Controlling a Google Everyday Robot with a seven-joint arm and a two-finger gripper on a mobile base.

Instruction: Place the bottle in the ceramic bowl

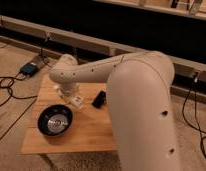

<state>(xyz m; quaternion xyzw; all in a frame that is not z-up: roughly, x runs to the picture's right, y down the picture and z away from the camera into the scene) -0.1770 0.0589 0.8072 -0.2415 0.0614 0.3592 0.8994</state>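
The ceramic bowl (55, 120) is round and black with a shiny silvery centre, and sits on the front left of the wooden table (91, 132). My gripper (74, 100) hangs below the white arm's wrist, just above and right of the bowl's far rim. It is shut on the bottle (77, 102), a small pale whitish shape at its tip, held well above the table. The bottle is partly hidden by the gripper.
A flat black rectangular object (99, 98) lies on the table right of the gripper. My bulky white arm (141, 110) covers the table's right side. Cables and a small dark box (30, 67) lie on the floor at left. A long rail runs behind.
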